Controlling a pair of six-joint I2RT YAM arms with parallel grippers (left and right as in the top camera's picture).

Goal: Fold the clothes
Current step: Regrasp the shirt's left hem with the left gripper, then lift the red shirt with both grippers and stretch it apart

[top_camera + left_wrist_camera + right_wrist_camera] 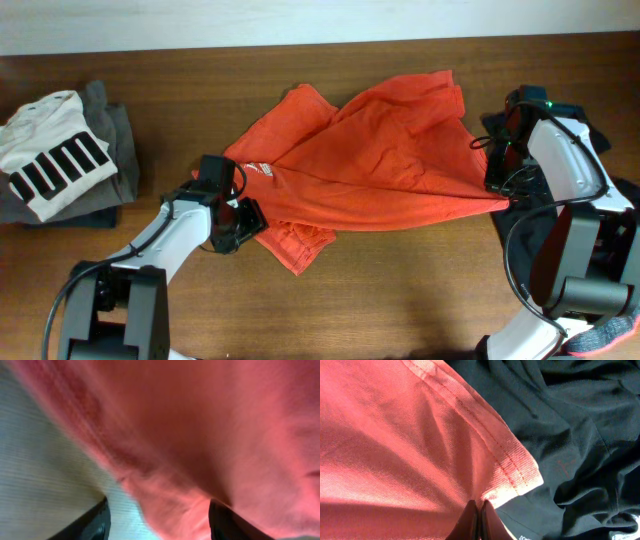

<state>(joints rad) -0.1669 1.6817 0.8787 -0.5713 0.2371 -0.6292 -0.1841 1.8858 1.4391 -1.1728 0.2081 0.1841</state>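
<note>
Overhead view: an orange shirt (370,160) lies spread and creased across the middle of the wooden table (400,290), pulled to a point at its right end. The left gripper (240,222) sits at the shirt's lower left edge and the right gripper (497,185) at the pointed right corner. At far left, well apart from the shirt, a white garment (50,155) rests folded on a grey garment (112,150). Its bold black block print resembles lettering but cannot be read with certainty. A small white mark near the shirt's left edge is too small to read.

Left wrist view, blurred: the two fingers (95,525) stand wide apart, unclenched, with a fold of orange cloth hanging in the gap between them, a detail hidden from above.

Right wrist view: the fingertips (470,522) are pressed together, pinching the shirt just inside its stitched hem corner. Beneath lies a crumpled black garment (570,435), which the overhead view shows only partly behind the arm. Faint white print at its lower edge is illegible.
</note>
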